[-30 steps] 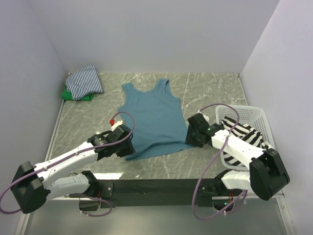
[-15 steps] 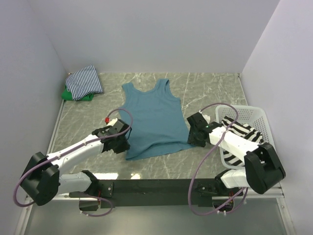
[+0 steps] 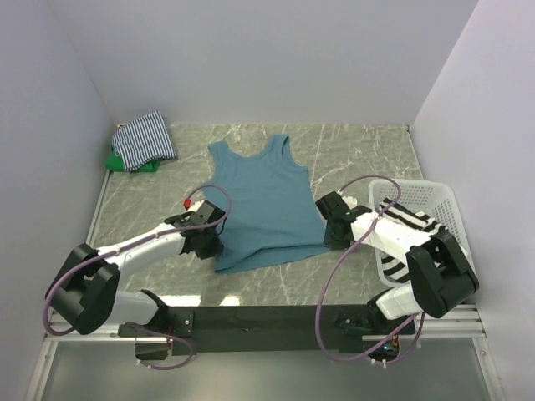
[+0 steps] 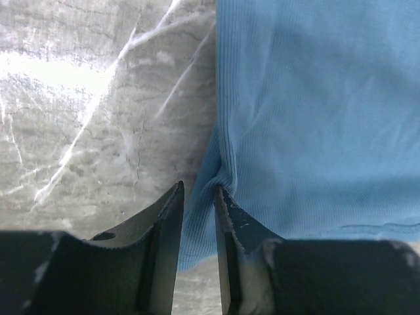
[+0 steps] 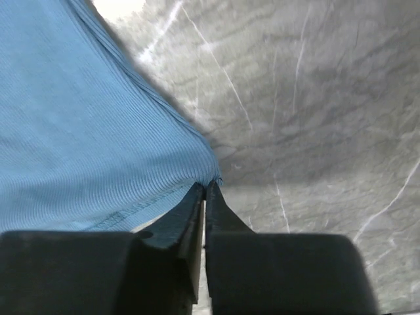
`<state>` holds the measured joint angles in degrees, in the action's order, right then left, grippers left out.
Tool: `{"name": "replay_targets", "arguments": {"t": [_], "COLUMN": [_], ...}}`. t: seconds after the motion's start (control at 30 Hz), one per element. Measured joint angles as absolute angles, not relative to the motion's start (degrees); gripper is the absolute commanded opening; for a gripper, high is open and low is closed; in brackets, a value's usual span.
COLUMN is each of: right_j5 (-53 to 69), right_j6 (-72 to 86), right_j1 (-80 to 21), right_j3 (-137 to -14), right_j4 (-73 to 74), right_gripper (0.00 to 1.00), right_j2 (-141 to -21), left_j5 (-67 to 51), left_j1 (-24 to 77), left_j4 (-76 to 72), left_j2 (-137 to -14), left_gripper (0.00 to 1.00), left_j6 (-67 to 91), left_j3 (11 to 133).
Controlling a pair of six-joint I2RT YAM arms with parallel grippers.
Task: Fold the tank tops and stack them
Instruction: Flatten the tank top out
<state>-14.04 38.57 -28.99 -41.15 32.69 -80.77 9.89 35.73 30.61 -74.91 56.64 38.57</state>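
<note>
The teal-blue tank top lies spread flat on the marble table, neck toward the back. My left gripper sits at its near-left edge. In the left wrist view the jaws stand apart, with the bunched side edge of the cloth between them. My right gripper is at the near-right corner. In the right wrist view its jaws are pressed together on the hem corner of the cloth. The navy-white striped top lies folded on the green one at back left.
A white lattice basket stands at the right edge, with the bold black-white striped top draped in it. Walls close in the table on the left, back and right. Both arms' cables loop above the near corners of the teal top.
My right gripper has closed on the teal top's near-right corner. My left gripper has shifted left and back along the top's left edge. The cloth has hardly moved.
</note>
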Motion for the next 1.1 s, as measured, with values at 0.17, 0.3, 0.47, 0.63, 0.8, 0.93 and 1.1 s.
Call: {"name": "replay_targets", "arguments": {"t": [0.17, 0.3, 0.47, 0.63, 0.8, 0.93, 1.1], "right_j5": [-14.66, -14.98, -15.00, -15.03, -14.81, -13.93, -14.28], "right_j6": [38.48, 38.50, 38.54, 38.72, 38.96, 39.31, 38.70], "right_j1": [-28.99, -28.99, -28.97, -28.80, -27.79, -27.70, -29.82], "right_j3": [-42.54, -43.29, -44.27, -44.73, -44.03, -42.39, -42.17], "right_j4": [33.52, 35.46, 38.04, 39.59, 39.62, 39.70, 39.81], "right_gripper": [0.00, 0.00, 0.00, 0.00, 0.13, 0.35, 0.40], "right_j2": [-80.27, -77.14, -71.94, -69.47, -69.95, -70.32, -69.32], "left_j5": [9.89, 9.89, 9.82, 9.21, 8.58, 7.18, 6.76], "left_j1": [35.29, 35.07, 34.52, 33.71, 33.01, 32.91, 32.91], "left_j4": [29.85, 29.17, 28.47, 27.75, 27.73, 28.53, 30.59], "left_j2": [-77.17, -78.15, -78.39, -78.39, -76.93, -74.54, -68.40], "left_gripper": [0.30, 0.28, 0.15, 0.01, 0.06, 0.34, 0.51], "left_j6": [56.23, 56.16, 55.96, 55.00, 54.22, 53.15, 51.33], "left_j3": [38.39, 38.37, 38.37, 38.37, 37.45, 36.53, 36.84]}}
